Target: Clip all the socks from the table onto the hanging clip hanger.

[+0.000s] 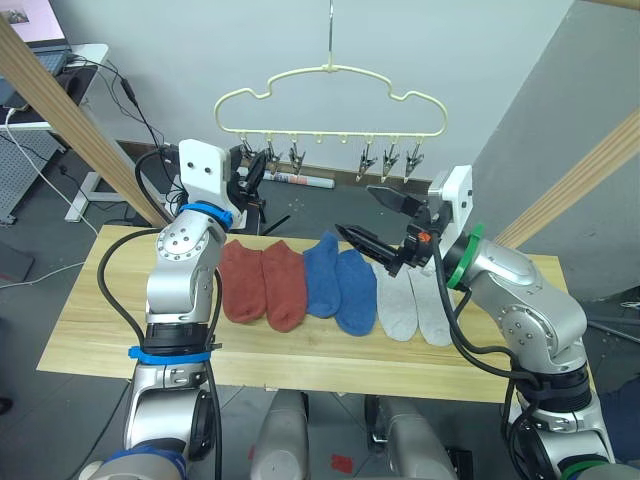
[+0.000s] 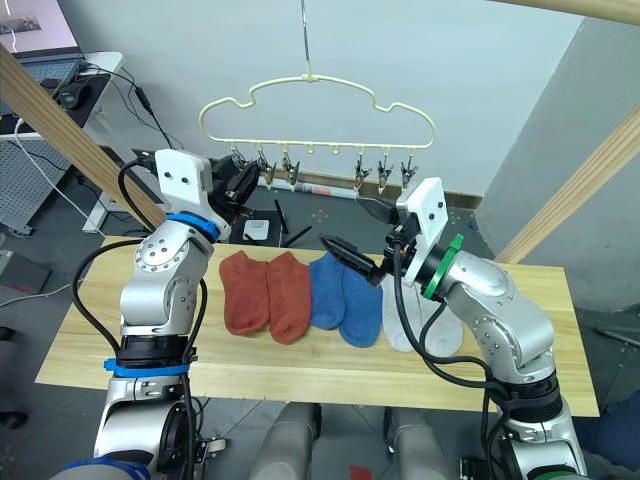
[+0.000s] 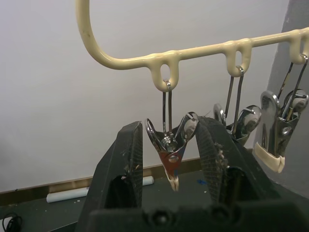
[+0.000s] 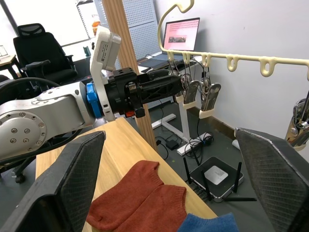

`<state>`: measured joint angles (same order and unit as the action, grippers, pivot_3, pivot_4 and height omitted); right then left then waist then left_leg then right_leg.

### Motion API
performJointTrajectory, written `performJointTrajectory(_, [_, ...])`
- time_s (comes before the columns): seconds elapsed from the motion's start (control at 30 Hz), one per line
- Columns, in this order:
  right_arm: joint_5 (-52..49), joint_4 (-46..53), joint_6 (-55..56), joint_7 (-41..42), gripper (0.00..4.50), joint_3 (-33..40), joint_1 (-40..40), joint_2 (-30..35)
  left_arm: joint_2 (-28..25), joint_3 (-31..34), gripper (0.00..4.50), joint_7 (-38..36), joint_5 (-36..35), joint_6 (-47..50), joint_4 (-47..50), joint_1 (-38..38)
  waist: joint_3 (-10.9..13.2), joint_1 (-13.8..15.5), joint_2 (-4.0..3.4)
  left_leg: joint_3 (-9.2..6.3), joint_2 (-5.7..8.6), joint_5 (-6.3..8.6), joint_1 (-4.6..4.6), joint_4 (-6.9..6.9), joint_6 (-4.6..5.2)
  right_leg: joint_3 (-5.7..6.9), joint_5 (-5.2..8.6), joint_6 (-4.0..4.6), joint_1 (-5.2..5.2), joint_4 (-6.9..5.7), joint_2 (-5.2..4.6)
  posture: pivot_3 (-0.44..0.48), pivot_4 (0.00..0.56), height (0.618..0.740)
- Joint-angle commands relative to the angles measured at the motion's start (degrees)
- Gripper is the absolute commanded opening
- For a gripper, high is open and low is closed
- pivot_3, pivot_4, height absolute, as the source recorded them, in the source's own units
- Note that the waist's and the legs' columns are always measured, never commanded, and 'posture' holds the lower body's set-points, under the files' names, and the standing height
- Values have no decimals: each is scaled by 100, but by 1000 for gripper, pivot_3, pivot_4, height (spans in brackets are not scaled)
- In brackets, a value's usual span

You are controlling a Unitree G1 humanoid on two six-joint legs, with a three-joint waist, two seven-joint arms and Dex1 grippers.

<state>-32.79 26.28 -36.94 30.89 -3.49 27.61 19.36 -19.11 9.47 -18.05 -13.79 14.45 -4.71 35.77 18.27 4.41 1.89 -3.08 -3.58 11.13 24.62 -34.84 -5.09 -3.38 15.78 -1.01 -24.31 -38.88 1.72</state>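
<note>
Socks (image 1: 335, 285) all six flat on the worktop (image 1: 90, 335), side by side near its back edge: rust-red pair (image 1: 262, 283), blue pair (image 1: 338, 287), light grey pair (image 1: 413, 305), none clipped yet. Left gripper (image 1: 250, 172) up at the clip hanger (image 1: 330, 100), jaws spread around the leftmost clip (image 3: 170, 145), pads right against the clip's two handles, clip mouth apparently not yet opened. Risk here: squeezing with nothing to feed in. No sock lifted, so opening this clip now looks early unless the other arm brings cloth fast. Also a swing hazard: hanging on one slim hook, so any sideways push could rock the whole hanger and slip the clip out of the jaws. Next clip (image 3: 241, 123) just beside, easy to catch by mistake. Moving right: right gripper (image 1: 383, 225) hovering above the blue and grey socks, jaws wide apart, holding nothing. Danger on the pick: neighbouring socks touching, so a low pinch could drag up two at once or bunch the knit. Thin grip on a toe likely to slide free on the way up.
</note>
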Motion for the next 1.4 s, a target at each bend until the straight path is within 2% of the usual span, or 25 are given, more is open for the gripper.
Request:
performJointTrajectory(0.03, [-104, 230, 42, -23, 4500, 110, 20, 6, -37, 32, 1819, 33, 35, -152, 125, 141, 0, 0, 0, 0, 0, 0, 0, 0, 0, 0, 0, 0, 0, 0, 0, 216, 329, 740])
performJointTrajectory(0.57, [-86, 190, 63, -26, 4500, 107, 41, 5, 14, 35, 1819, 55, 33, -162, 101, 208, 3, 0, 1, -1, 0, 0, 2, -1, -1, 1, 0, 0, -1, 0, 0, 216, 329, 740])
performJointTrajectory(0.73, [-111, 195, 41, -42, 4500, 122, 35, -3, 38, 64, 718, -33, -99, -104, 132, 197, 5, 0, 1, -1, 0, -1, 2, -1, -1, 1, 0, 0, -1, 0, 0, 214, 330, 740])
performJointTrajectory(0.83, [-121, 182, 39, -45, 4500, 128, 35, -6, 30, 61, 218, -53, -126, -82, 136, 193, 7, 0, 1, -2, 0, -1, 2, -1, -1, 1, 0, 0, -1, 0, 0, 218, 332, 740])
performJointTrajectory(0.97, [-112, 157, 21, -62, 4500, 131, -64, 8, -3, 61, 59, -67, -154, -55, 169, 141, 12, 0, 1, -1, 0, -1, 2, -1, -1, 1, 0, 0, -1, 0, 0, 219, 332, 740])
performJointTrajectory(1.07, [520, -30, 131, -237, 4500, -87, -411, 279, -38, 62, 59, -133, -228, 52, 223, 91, 12, 3, 1, -2, 0, -1, 2, -1, -1, 2, 0, 0, 0, 0, 0, 221, 333, 740])
performJointTrajectory(1.2, [1716, -755, 170, -971, 4500, -269, -939, 666, -148, 118, 58, -397, -647, 733, 423, 32, 12, 5, 1, 0, 4, -1, 4, -3, -2, 1, -1, -1, -1, -1, -5, 221, 337, 740])
performJointTrajectory(1.4, [2232, -1556, 182, -1496, 4500, 6, -1389, 585, -318, 246, 58, -590, -1021, 1211, 624, -20, 23, -46, -1, 3, 1, -5, 3, -3, -8, -2, 0, -2, -5, -4, -5, 219, 336, 740])
